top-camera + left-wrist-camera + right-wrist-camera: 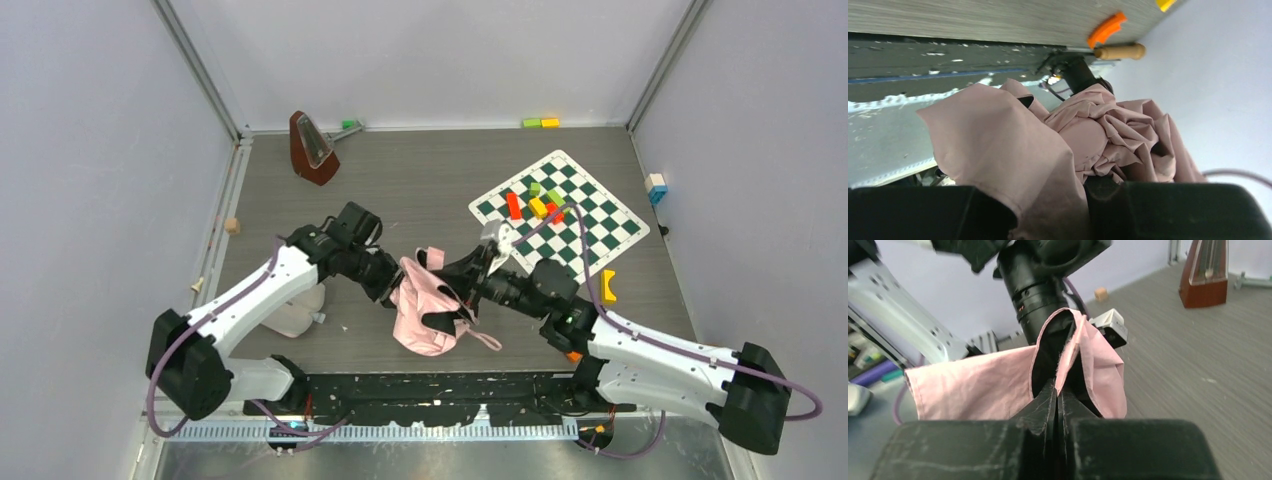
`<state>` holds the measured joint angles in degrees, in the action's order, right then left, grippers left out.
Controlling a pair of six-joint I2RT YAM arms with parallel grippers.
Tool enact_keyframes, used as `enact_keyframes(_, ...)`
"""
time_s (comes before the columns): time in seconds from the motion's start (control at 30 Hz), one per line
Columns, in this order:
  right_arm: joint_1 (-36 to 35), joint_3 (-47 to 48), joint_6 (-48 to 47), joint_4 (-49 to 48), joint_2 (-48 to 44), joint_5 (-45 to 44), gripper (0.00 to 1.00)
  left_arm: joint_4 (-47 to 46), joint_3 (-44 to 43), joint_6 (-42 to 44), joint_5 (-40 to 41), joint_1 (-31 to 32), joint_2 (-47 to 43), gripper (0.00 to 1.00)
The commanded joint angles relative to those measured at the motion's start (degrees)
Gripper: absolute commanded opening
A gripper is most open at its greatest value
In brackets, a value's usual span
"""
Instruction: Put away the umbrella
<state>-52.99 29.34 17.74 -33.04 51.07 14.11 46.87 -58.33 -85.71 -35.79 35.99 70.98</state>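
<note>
The umbrella (425, 308) is a crumpled pale pink bundle held above the table between my two arms, its pink strap trailing toward the near edge. My left gripper (393, 285) meets it from the left. In the left wrist view the left gripper (1055, 205) is shut on a thick bunch of pink fabric (1013, 150) that bulges between the black fingers. My right gripper (468, 290) comes from the right. In the right wrist view the right gripper (1057, 390) is pinched shut on the canopy's edge (1068, 355), whose black inner side shows. The handle is hidden.
A brown metronome (313, 148) stands at the back left. A chessboard (595, 215) with several coloured blocks lies at the right, and a yellow block (608, 287) lies near it. A white object (300, 312) lies under the left arm. A small wooden cube (232, 225) sits at the left edge.
</note>
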Motion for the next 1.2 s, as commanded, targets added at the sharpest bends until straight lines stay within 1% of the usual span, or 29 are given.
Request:
enact_keyframes(0.0,-10.32,0.78,-11.44,-1.24,1.37,-12.14,0.05,1.52,2.15,-0.69,1.98,-0.17,4.59,0.00)
enact_keyframes(0.07,-14.44,0.17,-11.95,-3.13,5.16,-15.38,0.05,-2.65,3.77,-4.22,2.27,-0.16,5.80,0.00)
enact_keyframes(0.13,-16.93,-1.62,-9.92,-5.45,6.69,-21.19,0.05,-6.26,5.68,-7.04,2.46,-0.26,6.86,0.00)
enact_keyframes(0.17,-17.21,-4.11,-9.56,-6.91,6.82,-21.91,0.05,-7.01,6.65,-7.83,2.51,-0.22,7.45,0.00)
enact_keyframes(0.2,-17.47,-5.17,-10.79,-8.24,6.69,-21.77,0.05,-8.72,8.24,-8.89,1.81,-0.23,8.17,0.00)
enact_keyframes(0.33,-17.96,-8.40,-11.74,-6.77,8.67,-19.93,0.05,-19.66,16.00,-15.13,-1.18,-0.31,11.63,0.00)
enact_keyframes(0.37,-18.04,-9.96,-10.88,-9.15,9.52,-19.70,0.05,-20.96,16.84,-15.94,-1.21,-0.34,12.88,0.00)
enact_keyframes(0.43,-18.18,-12.55,-9.06,-13.83,13.42,-19.83,0.05,-21.49,16.52,-16.21,-1.13,-0.33,16.90,0.00)
enact_keyframes(0.47,-18.19,-14.00,-8.52,-15.71,17.33,-19.85,0.05,-21.21,15.53,-15.50,-1.01,-0.32,18.09,0.00)
enact_keyframes(0.5,-18.20,-14.55,-7.30,-19.93,19.43,-19.39,0.05,-20.36,14.33,-14.62,-0.60,-0.31,19.88,0.00)
enact_keyframes(0.53,-18.20,-15.12,-6.41,-21.70,23.93,-18.73,0.05,-18.78,12.75,-13.56,0.17,-0.38,22.03,0.00)
enact_keyframes(0.57,-18.20,-15.38,-3.74,-25.63,26.33,-18.48,0.05,-17.17,11.19,-12.68,1.19,-0.34,23.65,0.00)
enact_keyframes(0.6,-18.20,-16.32,-2.30,-28.73,30.99,-18.12,0.05,-16.58,9.94,-11.85,2.12,-0.33,25.25,0.02)
enact_keyframes(0.63,-18.16,-16.90,0.95,-35.71,33.64,-17.92,0.05,-15.95,8.53,-10.92,2.58,-0.32,26.86,0.10)
enact_keyframes(0.67,-18.09,-17.97,2.64,-39.13,38.82,-17.94,0.05,-14.51,6.98,-9.79,2.51,-0.31,28.58,0.18)
enact_keyframes(0.7,-18.11,-18.29,6.01,-45.89,43.89,-17.55,0.05,-12.96,4.87,-7.82,2.25,-0.33,30.16,0.30)
enact_keyframes(0.77,-17.89,-18.43,9.64,-53.36,50.09,-16.62,0.05,-9.47,1.85,-3.85,1.43,-0.29,32.76,0.49)
enact_keyframes(0.8,-17.87,-18.13,11.03,-55.03,51.67,-16.52,0.05,-5.71,-0.42,-1.92,1.39,-0.27,33.65,0.58)
enact_keyframes(0.83,-17.83,-17.98,12.92,-57.34,54.18,-16.67,0.05,-3.77,-1.55,-0.32,1.56,-0.32,33.99,0.63)
enact_keyframes(0.9,-17.65,-17.82,14.00,-59.20,56.10,-16.88,0.05,-3.42,-1.95,1.04,1.93,-0.37,33.51,0.65)
enact_keyframes(1.0,-16.19,-19.10,15.26,-58.42,55.43,-17.36,0.05,-2.03,-2.19,2.19,4.08,-0.35,31.96,0.63)
enact_keyframes(1.03,-14.91,-19.52,15.55,-57.81,54.29,-17.08,0.05,-1.27,-2.42,2.73,4.78,-0.39,31.79,0.58)
enact_keyframes(1.07,-14.22,-20.45,15.66,-57.56,53.51,-16.69,0.05,-0.77,-2.79,3.35,5.37,-0.41,31.83,0.50)
enact_keyframes(1.1,-12.81,-20.94,15.66,-56.61,51.34,-15.72,0.05,-0.20,-3.04,3.65,5.93,-0.48,32.18,0.38)
enact_keyframes(1.13,-11.56,-21.71,15.44,-54.61,49.93,-15.35,0.05,0.45,-3.17,3.74,6.17,-0.52,32.72,0.22)
enact_keyframes(1.17,-11.05,-22.01,15.16,-53.02,46.23,-13.89,0.05,0.77,-3.17,3.75,6.05,-0.58,33.38,0.07)
